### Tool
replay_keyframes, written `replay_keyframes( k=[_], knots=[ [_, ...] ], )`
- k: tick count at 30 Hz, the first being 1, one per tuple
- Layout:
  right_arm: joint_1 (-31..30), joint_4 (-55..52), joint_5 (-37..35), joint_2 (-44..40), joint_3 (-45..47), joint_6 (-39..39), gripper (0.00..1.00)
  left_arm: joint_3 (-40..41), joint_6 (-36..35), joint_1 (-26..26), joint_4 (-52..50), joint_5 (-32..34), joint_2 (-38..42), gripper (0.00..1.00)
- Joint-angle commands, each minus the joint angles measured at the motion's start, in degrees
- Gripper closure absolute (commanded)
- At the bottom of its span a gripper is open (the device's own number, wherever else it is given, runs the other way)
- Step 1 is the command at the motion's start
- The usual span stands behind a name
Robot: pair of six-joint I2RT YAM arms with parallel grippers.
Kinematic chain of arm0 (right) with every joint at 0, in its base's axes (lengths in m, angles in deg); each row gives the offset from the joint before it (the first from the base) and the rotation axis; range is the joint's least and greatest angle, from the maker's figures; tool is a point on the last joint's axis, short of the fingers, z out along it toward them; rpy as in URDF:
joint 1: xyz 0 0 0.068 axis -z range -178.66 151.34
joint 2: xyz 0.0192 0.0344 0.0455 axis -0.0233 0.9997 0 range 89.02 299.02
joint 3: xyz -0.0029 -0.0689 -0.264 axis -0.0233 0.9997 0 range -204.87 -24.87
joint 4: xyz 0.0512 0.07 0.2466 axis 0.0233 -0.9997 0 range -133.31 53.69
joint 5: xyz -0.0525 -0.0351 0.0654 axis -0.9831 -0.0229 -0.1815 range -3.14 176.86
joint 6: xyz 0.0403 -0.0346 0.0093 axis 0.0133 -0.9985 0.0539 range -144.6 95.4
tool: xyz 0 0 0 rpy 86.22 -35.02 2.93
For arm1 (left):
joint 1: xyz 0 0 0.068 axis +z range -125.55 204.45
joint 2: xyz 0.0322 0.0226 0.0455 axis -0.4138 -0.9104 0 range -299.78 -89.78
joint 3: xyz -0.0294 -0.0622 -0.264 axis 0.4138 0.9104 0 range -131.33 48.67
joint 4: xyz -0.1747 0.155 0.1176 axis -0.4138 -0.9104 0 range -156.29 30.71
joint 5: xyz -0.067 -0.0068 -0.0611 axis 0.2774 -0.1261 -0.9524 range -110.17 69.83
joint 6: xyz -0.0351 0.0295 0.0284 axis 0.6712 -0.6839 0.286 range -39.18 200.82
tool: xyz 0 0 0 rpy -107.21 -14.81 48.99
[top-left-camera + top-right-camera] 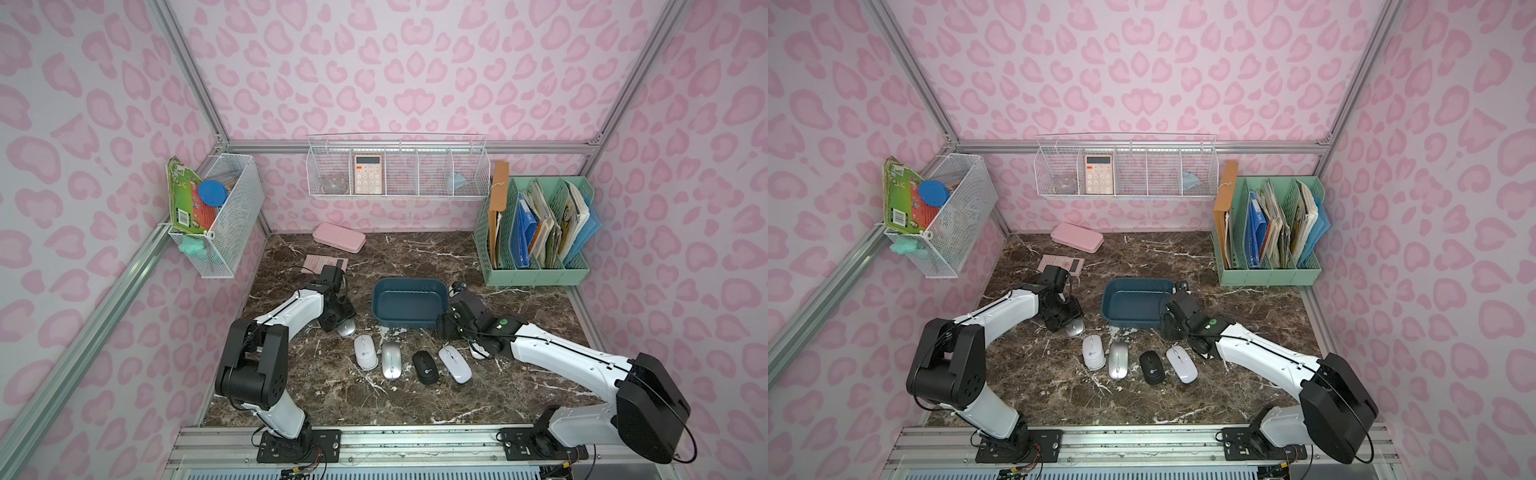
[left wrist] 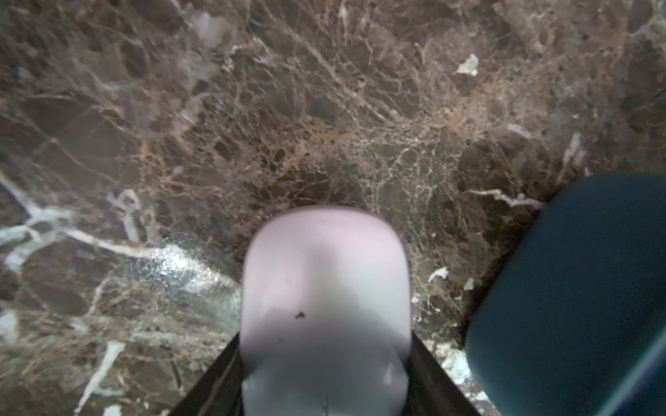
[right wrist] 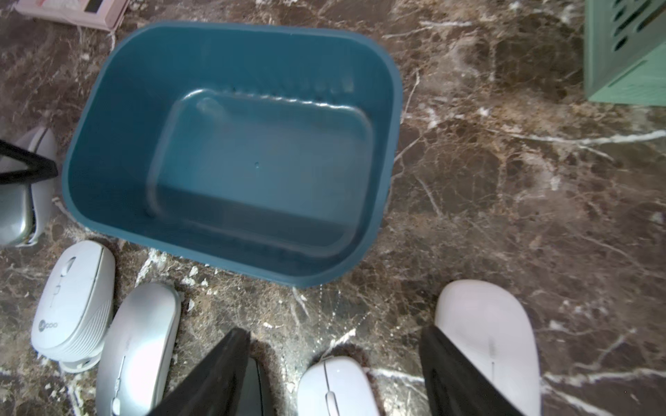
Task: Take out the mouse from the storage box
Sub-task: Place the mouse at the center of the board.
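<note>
Nearest, five mice (image 1: 391,359) lie out on the table (image 1: 415,401), the right gripper (image 3: 335,345) hangs over them with jaws apart and empty, and the left gripper (image 1: 341,322) has its jaws clamped on the last mouse (image 2: 326,288) just beside the storage box (image 3: 108,126), which is empty, so only the release seems left.
</note>
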Motion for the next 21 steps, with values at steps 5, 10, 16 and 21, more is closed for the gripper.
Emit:
replay_keyframes(
  k=[5,10,16,21],
  knots=[
    [-3.2,-2.4,-4.0,3.9,-3.3,3.6,0.22,1.1,-1.0,0.8,2.9,-2.5,-1.2,0.48],
    [-3.7,-3.6,-5.0,4.6,-4.4,3.3,0.22,0.7,-1.0,0.7,3.0,-2.9,-2.5,0.48],
    [-3.7,-2.9,-5.9,2.9,-2.0,3.8,0.22,0.1,-0.8,0.6,2.5,-3.3,-3.5,0.45],
    [-3.8,-2.6,-7.1,1.4,-0.6,4.1,0.21,-0.6,-0.6,-0.1,1.6,-2.9,-4.4,0.34]
  ],
)
